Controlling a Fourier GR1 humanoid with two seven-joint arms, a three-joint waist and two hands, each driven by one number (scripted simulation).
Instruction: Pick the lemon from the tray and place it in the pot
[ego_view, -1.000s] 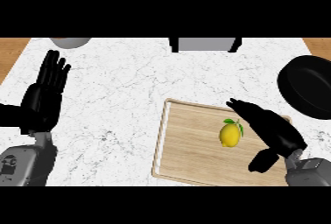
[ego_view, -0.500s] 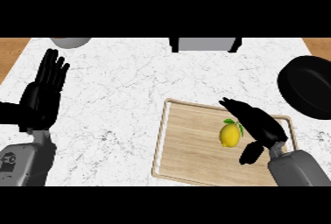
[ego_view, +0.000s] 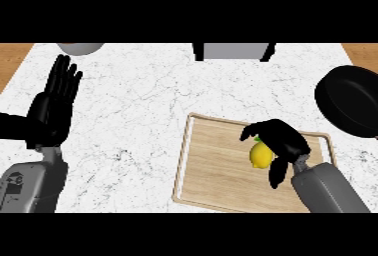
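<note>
Now my right robot hand (ego_view: 279, 141) curls over the small yellow lemon (ego_view: 260, 155), fingers wrapped round its upper side, so the fruit can be lifted off the pale wooden tray (ego_view: 214, 170) where it lies. Well apart at the right edge of the white marble worktop (ego_view: 148, 95) waits the round black pot (ego_view: 353, 106). My left robot hand (ego_view: 52, 107) rests open, fingers up, at the left.
</note>
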